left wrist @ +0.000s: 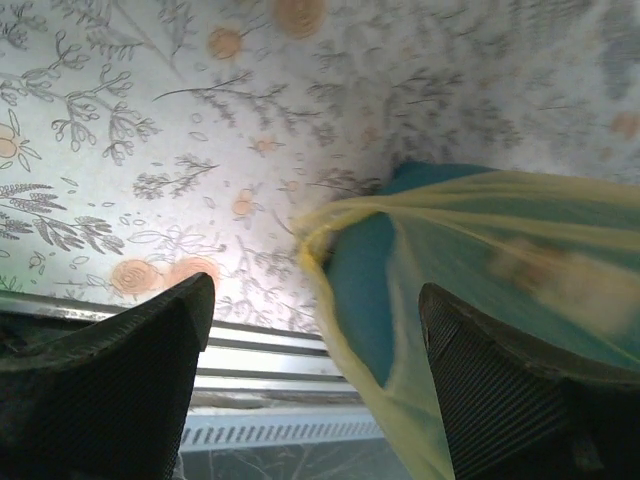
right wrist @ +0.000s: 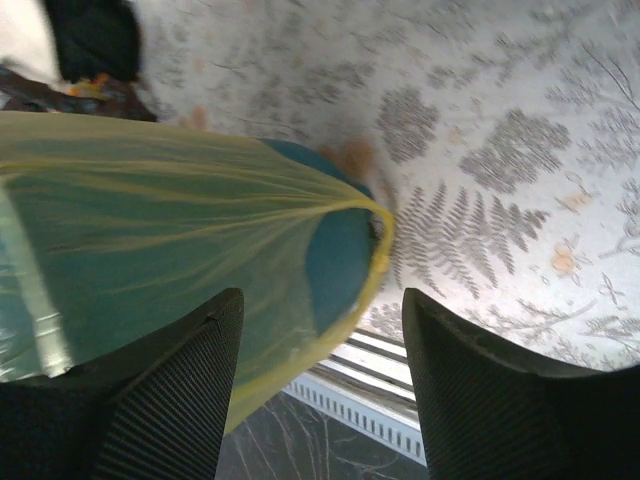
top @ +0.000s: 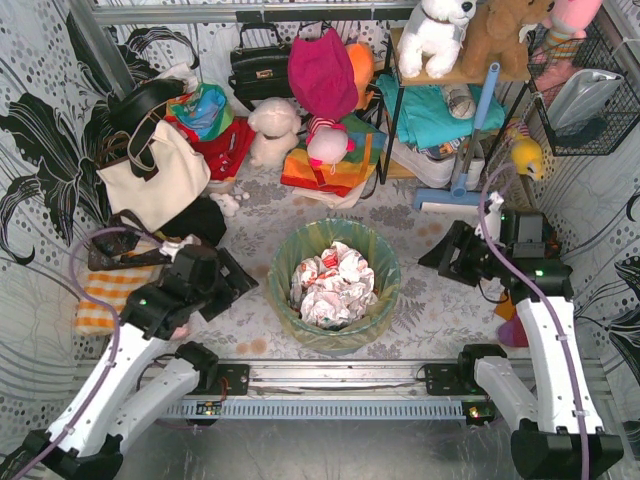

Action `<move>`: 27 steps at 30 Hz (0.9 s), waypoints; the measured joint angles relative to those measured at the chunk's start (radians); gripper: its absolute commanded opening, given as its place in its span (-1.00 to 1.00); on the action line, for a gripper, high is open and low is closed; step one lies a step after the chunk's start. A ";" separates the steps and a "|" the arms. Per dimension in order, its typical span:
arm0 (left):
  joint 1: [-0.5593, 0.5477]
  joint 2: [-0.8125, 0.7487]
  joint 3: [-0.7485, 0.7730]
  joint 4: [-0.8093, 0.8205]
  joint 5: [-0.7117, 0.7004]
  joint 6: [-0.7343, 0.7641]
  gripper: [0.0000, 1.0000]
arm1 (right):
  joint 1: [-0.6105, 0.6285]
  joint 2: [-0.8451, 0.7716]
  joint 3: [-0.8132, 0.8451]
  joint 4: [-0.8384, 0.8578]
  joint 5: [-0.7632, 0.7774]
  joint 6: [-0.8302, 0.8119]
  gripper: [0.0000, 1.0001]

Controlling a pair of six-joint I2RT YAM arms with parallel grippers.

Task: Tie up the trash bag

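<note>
Two arms lean low over the worktop [top: 430,312], flanking the trash bag [top: 372,250] at frame centre, its rim folded over the teal bin [left wrist: 355,280]. The left claw [top: 232,282] gapes wide, gripping nothing. The right claw [top: 440,255] stands parted, with the bag's lip just ahead of the gap, unpinched.

No text, label, brand, number or sign is readable in any view.
</note>
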 measured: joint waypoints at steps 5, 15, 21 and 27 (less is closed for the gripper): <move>0.000 0.051 0.276 -0.093 -0.008 0.026 0.75 | 0.000 0.010 0.204 -0.047 -0.060 -0.005 0.21; 0.000 0.152 0.515 -0.156 0.055 0.114 0.58 | 0.000 0.056 0.444 -0.167 -0.077 -0.034 0.04; -0.005 0.202 0.599 -0.166 0.096 0.152 0.54 | 0.000 0.091 0.478 -0.231 -0.077 -0.053 0.04; -0.063 0.248 0.613 -0.163 0.087 0.159 0.54 | 0.041 0.106 0.486 -0.229 -0.063 -0.037 0.05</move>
